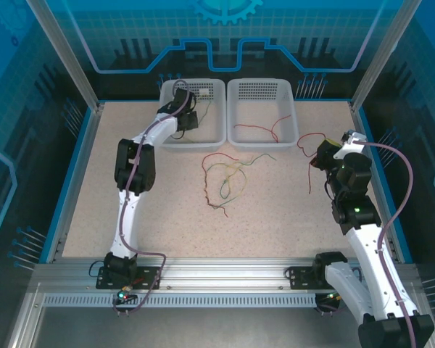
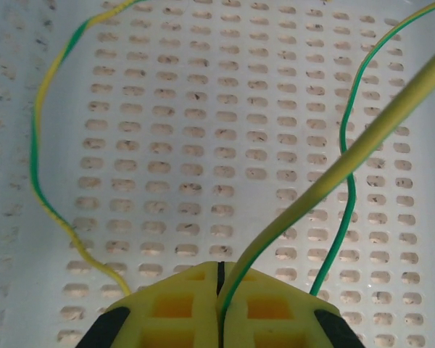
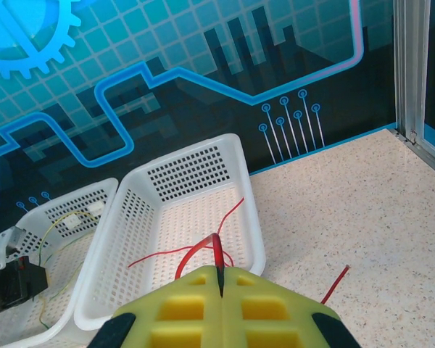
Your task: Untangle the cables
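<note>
Progress: partial. Sorted so far are one red strand lying in the right basket and one yellow-green strand over the perforated floor of the left basket. Outstanding is a loose knot of red, green and yellowish cables on the speckled table, between the arms and just in front of the baskets. It looks interlaced, so I judge most of the work is left.

Left gripper: inside the left basket, jaws pressed together on the yellow-green strand, which loops away to both sides. Probably about to be dropped there.

Right gripper: raised over the table's right side, jaws clamped on a second red strand, whose tail hangs toward the table. Likely bound for the right basket, going by colour.

Baskets: two, white, perforated, side by side at the table's far edge.
</note>
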Controlling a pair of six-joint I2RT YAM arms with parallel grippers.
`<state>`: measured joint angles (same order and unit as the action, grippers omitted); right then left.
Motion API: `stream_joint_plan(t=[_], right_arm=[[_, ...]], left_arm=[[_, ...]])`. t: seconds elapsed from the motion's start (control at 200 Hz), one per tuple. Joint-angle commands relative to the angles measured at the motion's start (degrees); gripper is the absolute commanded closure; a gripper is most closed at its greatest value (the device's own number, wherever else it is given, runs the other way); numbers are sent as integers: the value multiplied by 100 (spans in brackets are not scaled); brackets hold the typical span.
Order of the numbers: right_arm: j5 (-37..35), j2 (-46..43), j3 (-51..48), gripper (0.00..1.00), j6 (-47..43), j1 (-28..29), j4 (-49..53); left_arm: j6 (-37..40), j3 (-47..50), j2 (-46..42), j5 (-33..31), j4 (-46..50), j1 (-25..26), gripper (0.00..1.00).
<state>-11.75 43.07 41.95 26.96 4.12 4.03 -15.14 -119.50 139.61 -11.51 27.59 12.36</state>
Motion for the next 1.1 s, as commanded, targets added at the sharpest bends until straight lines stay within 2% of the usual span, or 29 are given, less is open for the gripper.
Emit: stream_joint_plan(t=[0.0,0.24,0.37,0.555,0.64,0.911,1.001,1.096], right_arm=[[12,-75,13,100,-38,-76,27],[38,-62,54,100,-39,-69,62],[101,-77,102,100,-84,-67,89],[120,-88,76,100,-76,-69,32],[141,-83,75,100,-62,-68,20],[119,-79,78,100,-79,-69,-7],[124,-62,58,100,-67,-68,-66],[146,-12,36,100,-16,-62,-126]], left_arm=[[-39,-188,176,254,287,38,100],[115,-460,174,315,230,38,98],[185,-321,-164,364,131,63,87],[220,218,-786,360,-307,82,60],[221,350,-997,353,-305,82,54],[331,1357,-2256,247,-685,144,51],[362,1840,-2683,235,-933,177,63],[302,2282,-3112,187,-1014,203,64]])
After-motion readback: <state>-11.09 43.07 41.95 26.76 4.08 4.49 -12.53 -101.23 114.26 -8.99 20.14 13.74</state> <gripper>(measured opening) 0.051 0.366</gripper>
